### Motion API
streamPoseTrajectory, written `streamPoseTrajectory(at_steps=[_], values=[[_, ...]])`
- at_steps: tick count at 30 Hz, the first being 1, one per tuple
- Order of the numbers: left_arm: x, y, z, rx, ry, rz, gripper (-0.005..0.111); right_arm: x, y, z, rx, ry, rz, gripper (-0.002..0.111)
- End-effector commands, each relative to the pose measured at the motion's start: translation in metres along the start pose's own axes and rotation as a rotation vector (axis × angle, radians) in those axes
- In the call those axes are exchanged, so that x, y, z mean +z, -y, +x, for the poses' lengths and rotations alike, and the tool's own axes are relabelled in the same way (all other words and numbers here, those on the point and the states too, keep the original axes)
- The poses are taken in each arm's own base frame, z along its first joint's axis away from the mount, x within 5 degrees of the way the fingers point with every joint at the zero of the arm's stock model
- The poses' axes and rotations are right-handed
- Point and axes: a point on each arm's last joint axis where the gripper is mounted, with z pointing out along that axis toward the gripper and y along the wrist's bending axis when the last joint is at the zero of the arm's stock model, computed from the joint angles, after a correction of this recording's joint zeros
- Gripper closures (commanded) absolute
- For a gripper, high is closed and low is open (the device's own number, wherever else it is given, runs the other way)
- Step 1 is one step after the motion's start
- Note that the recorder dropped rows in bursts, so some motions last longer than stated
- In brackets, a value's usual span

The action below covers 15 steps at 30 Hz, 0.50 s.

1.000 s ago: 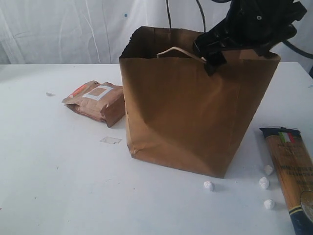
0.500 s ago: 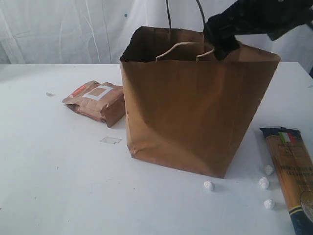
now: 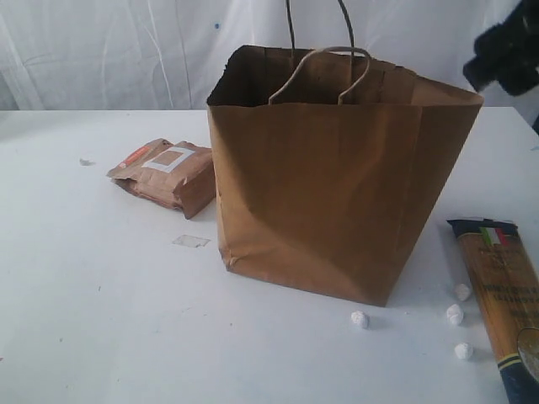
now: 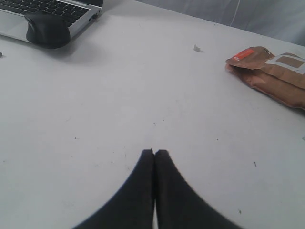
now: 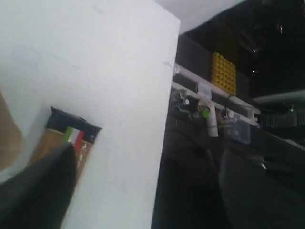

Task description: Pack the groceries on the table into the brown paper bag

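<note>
The brown paper bag (image 3: 337, 185) stands open-topped in the middle of the white table (image 3: 101, 295), its cord handles upright. A brown labelled pouch (image 3: 168, 172) lies to its left, apart from it. The long spaghetti packet (image 3: 501, 295) lies at the right front. My right gripper (image 3: 505, 55) hangs blurred above and to the right of the bag; in the right wrist view one dark finger (image 5: 43, 191) overlaps the spaghetti packet (image 5: 71, 138) and nothing is held. My left gripper (image 4: 154, 151) is shut and empty over bare table, well short of the pouch (image 4: 271, 71).
Three small white paper balls (image 3: 455, 314) lie between the bag and the spaghetti packet. A clear scrap (image 3: 191, 241) lies left of the bag. A laptop (image 4: 47, 9) and black mouse (image 4: 47, 29) sit at a far table corner. The table's edge (image 5: 167, 119) drops to dark clutter.
My right gripper has lifted out of the bag's mouth and swung away to the right. The bag's near handle has risen upright. The left gripper has stayed put.
</note>
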Motion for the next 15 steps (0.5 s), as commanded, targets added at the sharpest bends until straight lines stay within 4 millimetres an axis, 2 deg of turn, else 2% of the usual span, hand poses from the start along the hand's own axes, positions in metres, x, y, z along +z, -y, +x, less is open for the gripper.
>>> streamPoseTrajectory(at_steps=[1,2,3,6,9,12,15], values=[[0.000,0.000,0.001,-0.006,0.000,0.002,0.107,0.026,0.015,0.017,0.046,-0.087,0.131,0.079],[0.000,0.000,0.001,-0.006,0.000,0.002,0.107,0.026,0.025,0.025,0.106,-0.105,0.135,0.106],[0.000,0.000,0.001,-0.006,0.000,0.002,0.107,0.025,0.030,0.029,0.160,-0.108,0.126,0.107],[0.000,0.000,0.001,-0.006,0.000,0.002,0.107,0.010,0.047,0.044,0.402,0.009,-0.066,0.108],[0.000,0.000,0.001,-0.006,0.000,0.002,0.107,-0.002,0.050,0.056,0.574,0.132,-0.226,0.108],[0.000,0.000,0.001,-0.006,0.000,0.002,0.107,-0.021,0.048,0.073,0.610,0.337,-0.298,0.108],[0.000,0.000,0.001,-0.006,0.000,0.002,0.107,-0.037,0.041,0.098,0.569,0.552,-0.271,0.108]])
